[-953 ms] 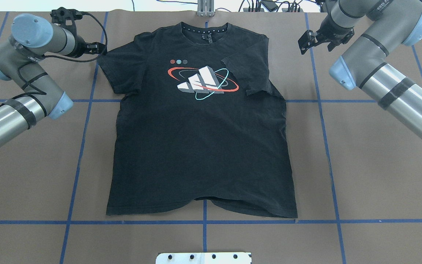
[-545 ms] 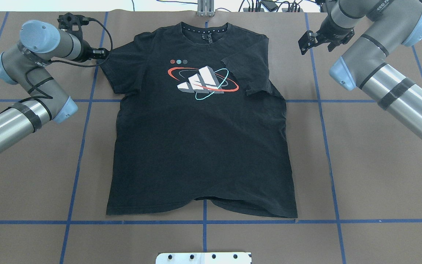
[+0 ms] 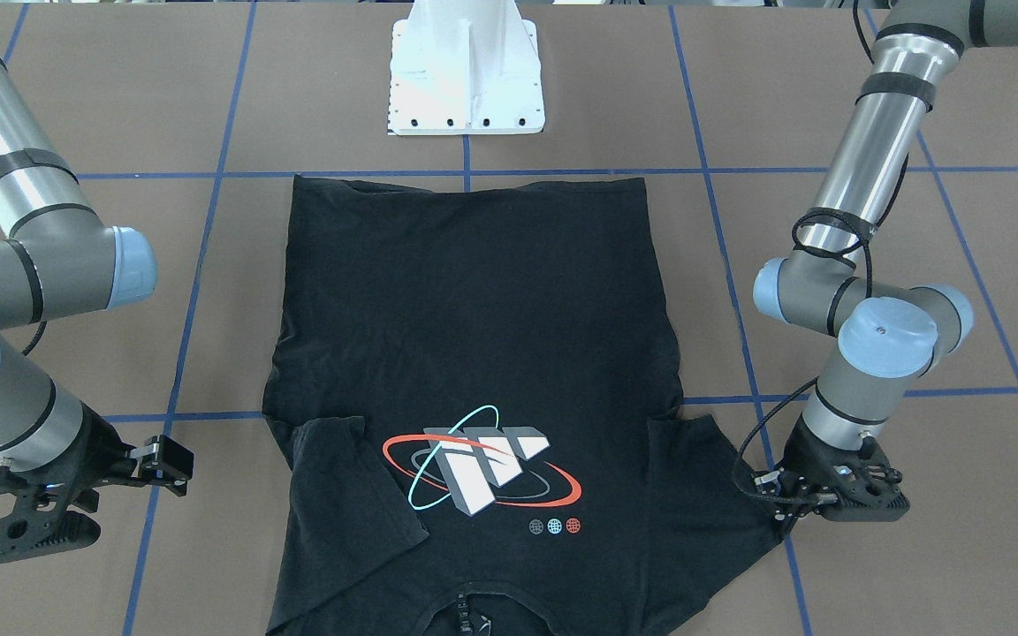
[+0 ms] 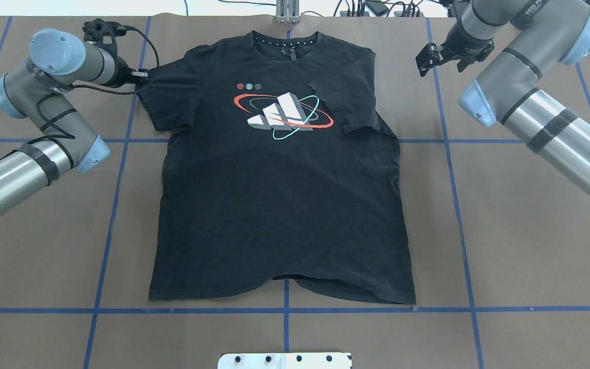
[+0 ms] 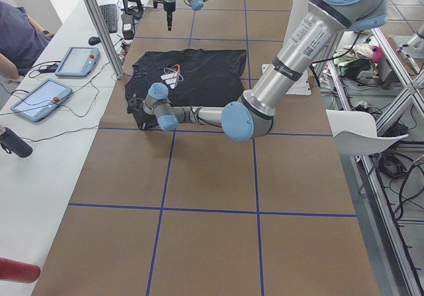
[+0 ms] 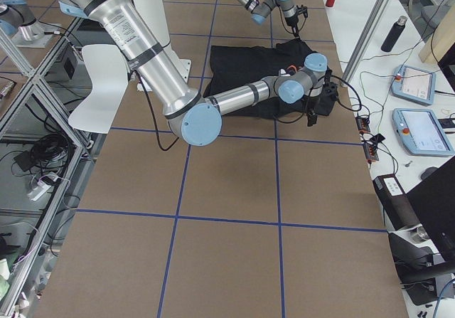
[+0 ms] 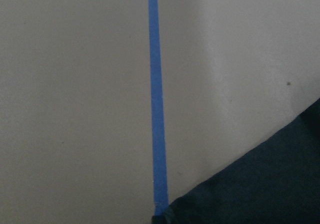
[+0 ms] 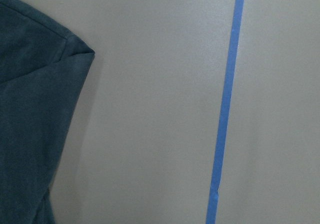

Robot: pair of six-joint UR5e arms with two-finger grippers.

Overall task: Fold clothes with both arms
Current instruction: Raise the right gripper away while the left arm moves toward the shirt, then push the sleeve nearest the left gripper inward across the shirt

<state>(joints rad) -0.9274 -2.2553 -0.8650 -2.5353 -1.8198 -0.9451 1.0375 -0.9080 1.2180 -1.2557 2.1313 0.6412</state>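
The black T-shirt (image 4: 274, 205) lies flat, graphic up, collar at the far edge; it also shows in the front-facing view (image 3: 474, 318). Its right-hand sleeve (image 4: 349, 100) is folded in over the chest. My left gripper (image 4: 143, 76) is low at the tip of the spread left sleeve (image 4: 164, 97), touching its edge (image 3: 770, 502); its jaws are nearly shut. The left wrist view shows only sleeve cloth (image 7: 260, 184) and table. My right gripper (image 4: 436, 55) is open and empty, clear of the shirt's right shoulder (image 8: 30, 108), above the table.
Brown table cover with blue tape lines (image 4: 448, 154). The white base pedestal (image 3: 465, 79) stands near the shirt's hem. A side bench holds tablets (image 5: 40, 97) and a bottle (image 6: 393, 33); an operator (image 5: 20, 38) sits there.
My left gripper has moved slightly down to the left sleeve's tip, now touching it. My right gripper has not moved. The shirt has barely moved.
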